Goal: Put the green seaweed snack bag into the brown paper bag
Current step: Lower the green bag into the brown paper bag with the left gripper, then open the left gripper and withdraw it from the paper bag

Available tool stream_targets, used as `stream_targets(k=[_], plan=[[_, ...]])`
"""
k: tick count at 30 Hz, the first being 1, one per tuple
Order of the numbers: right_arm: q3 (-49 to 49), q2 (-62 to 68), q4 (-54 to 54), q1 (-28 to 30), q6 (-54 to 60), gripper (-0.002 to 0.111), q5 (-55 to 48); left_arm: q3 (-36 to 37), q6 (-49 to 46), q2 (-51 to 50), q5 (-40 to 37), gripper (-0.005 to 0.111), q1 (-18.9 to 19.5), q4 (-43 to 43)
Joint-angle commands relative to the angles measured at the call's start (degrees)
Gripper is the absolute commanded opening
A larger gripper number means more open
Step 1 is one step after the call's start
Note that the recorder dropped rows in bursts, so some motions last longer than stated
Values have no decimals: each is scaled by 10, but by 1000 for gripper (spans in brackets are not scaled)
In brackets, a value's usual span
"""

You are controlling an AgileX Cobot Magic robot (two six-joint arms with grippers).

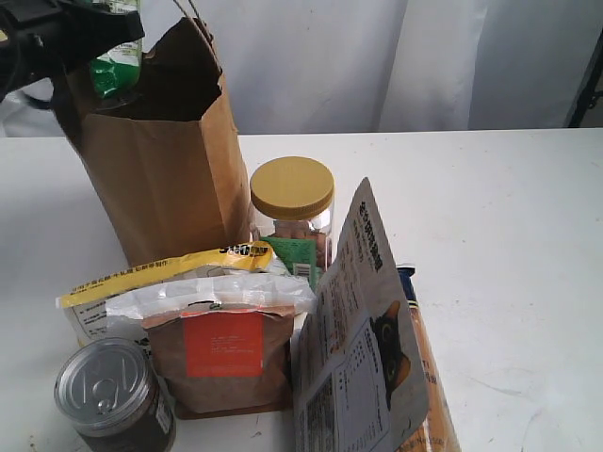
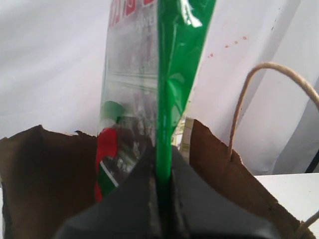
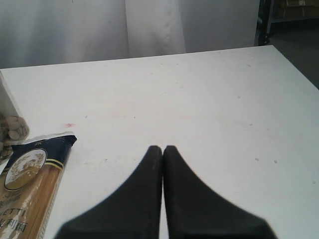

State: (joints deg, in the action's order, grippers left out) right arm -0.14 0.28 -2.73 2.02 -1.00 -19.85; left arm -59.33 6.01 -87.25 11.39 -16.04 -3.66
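Note:
The tall brown paper bag (image 1: 170,169) stands at the back left of the table with its torn mouth open. My left gripper (image 1: 80,33) hovers over that mouth, shut on the green seaweed snack bag (image 1: 115,66), whose lower end hangs just inside the opening. In the left wrist view the black fingers pinch the green pouch edge (image 2: 172,99) above the brown paper bag's rim (image 2: 219,159), with a string handle (image 2: 249,89) beside it. My right gripper (image 3: 163,148) is shut on nothing above bare white table; it is out of the exterior view.
In front of the paper bag stand a yellow-lidded jar (image 1: 292,212), a short brown pouch with an orange label (image 1: 226,353), a yellow-topped white pouch (image 1: 141,282), a tin can (image 1: 111,394), a grey upright pouch (image 1: 363,348) and a pasta packet (image 3: 27,194). White curtain behind.

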Motion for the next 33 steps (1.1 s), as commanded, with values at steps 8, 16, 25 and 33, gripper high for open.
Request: stream_targets(k=[8,16,25,33], plan=[[1,-3,-1,3,2,0,1,0,42,-22,17,4,-2,57],[1,-3,-1,3,2,0,1,0,45,-22,9,21,-2,77],[1,-3,-1,3,2,0,1,0,45,-21,8,21,-2,89],[1,-3,-1,3,2,0,1,0,45,33,8,22,-2,123]])
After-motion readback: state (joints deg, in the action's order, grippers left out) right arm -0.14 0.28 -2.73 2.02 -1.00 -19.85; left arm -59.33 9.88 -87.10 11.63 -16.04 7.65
